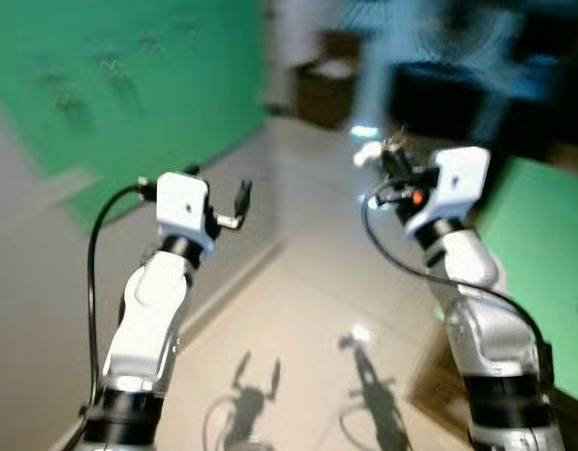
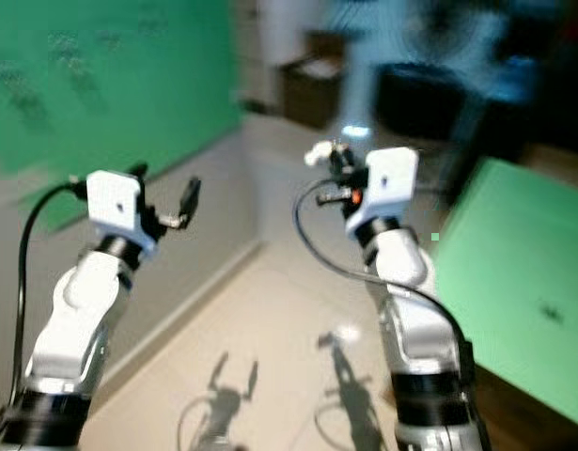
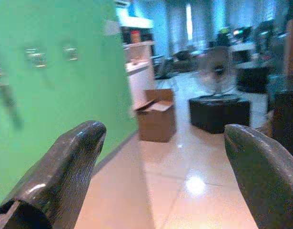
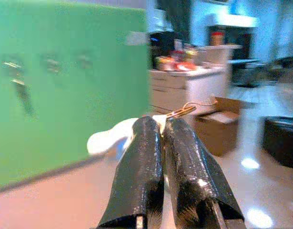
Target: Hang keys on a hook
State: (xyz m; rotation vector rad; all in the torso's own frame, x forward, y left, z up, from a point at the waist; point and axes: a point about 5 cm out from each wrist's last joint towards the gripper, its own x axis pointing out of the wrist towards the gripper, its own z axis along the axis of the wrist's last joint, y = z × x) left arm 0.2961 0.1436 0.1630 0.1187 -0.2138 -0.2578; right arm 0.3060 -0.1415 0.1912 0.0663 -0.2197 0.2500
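Currently right gripper fingers pressed together, pinching keys with a pale rounded tag, raised over glossy tile floor. Left gripper spread wide, empty. Small metal hooks on flat green wall.

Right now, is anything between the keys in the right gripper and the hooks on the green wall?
Nothing visible blocks the way. The right gripper is shut on the keys, and open air lies between them and the hooks on the green wall. The left gripper hangs open, off to the side.
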